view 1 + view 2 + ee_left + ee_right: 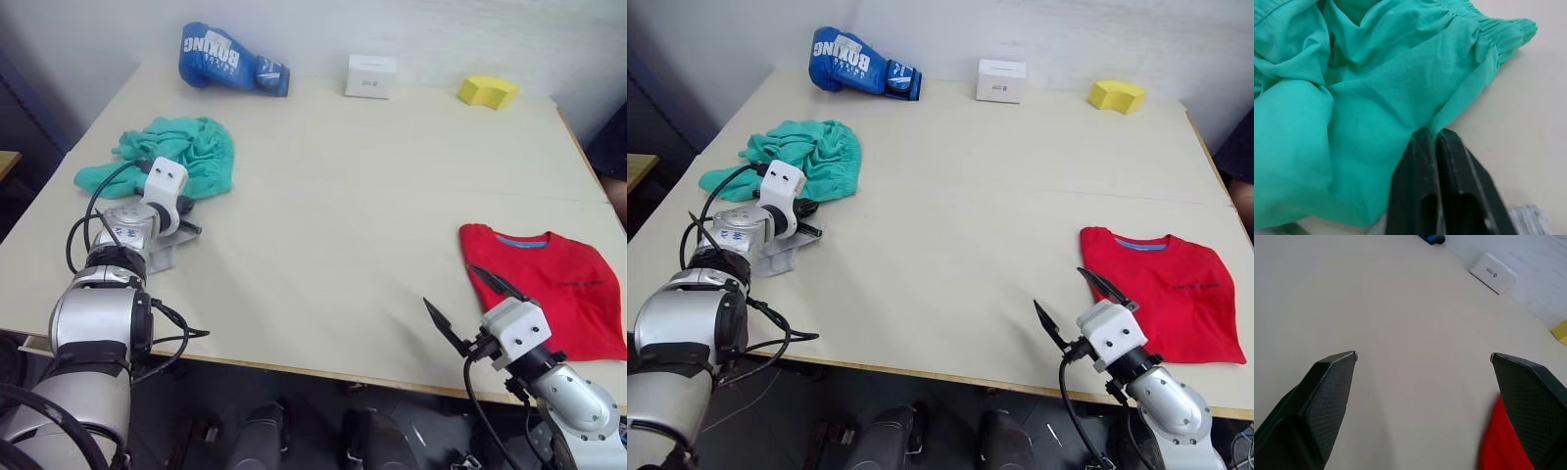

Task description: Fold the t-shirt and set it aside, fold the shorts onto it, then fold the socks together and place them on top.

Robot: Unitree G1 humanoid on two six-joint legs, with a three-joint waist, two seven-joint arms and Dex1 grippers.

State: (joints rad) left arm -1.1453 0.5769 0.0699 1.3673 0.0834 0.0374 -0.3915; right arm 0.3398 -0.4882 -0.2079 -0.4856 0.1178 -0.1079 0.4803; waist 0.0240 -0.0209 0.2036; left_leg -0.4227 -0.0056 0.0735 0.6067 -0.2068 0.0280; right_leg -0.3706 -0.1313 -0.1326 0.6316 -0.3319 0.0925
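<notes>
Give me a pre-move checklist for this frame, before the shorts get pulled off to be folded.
1. T-shirt folded and set aside by the table's right edge: ok.
2. Left gripper shut on the shorts hem: ok, jaws closed at the cloth edge.
3. Shorts flattened for folding: not ok, bunched in a heap.
4. Socks out of the drag path: not ok, grey knit lies under the left gripper.
5. Right gripper free to help: ok, jaws wide open, holding nothing, beside the t-shirt.
6. Boxing glove, white box and yellow block out of the way: ok, at the far edge.
</notes>
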